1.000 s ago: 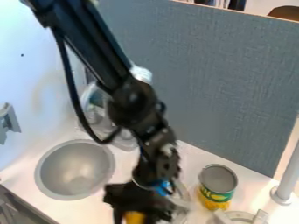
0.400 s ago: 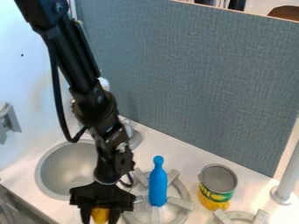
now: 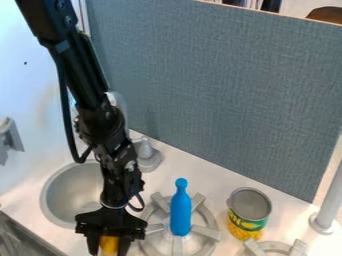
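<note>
Fingers [image 3: 92,245] are closed on a yellow object [image 3: 108,244], which is pinched between them at the lower edge of the camera view, left of center. The gripper [image 3: 109,246] is suspended from the arm [image 3: 87,85], by which part of the round gray sink [image 3: 60,200] is covered. A gray faucet [image 3: 148,159] is located behind the gripper, toward the gray panel [image 3: 227,85].

Immediately to the view's right of the gripper, a stove burner [image 3: 206,232] with radial gray arms is positioned. A blue bottle-shaped object [image 3: 180,215] is placed over this burner, with its narrow neck directed toward the panel; whether it is upright or laid flat cannot be determined. The direct path across the counter [image 3: 217,182] from the gripper to the can [image 3: 250,212] is obstructed by the blue object. The can is stood upright, with its gray top facing up and a yellow and green label visible. A second burner [image 3: 274,245] is located nearer the lower edge, and a pale pole [image 3: 331,200] is mounted at the right.

The visible part of the yellow object is oriented lengthwise along the fingers, up and down in the view. Its lower end is cut off, so its full long axis and facing direction cannot be confirmed.
</note>
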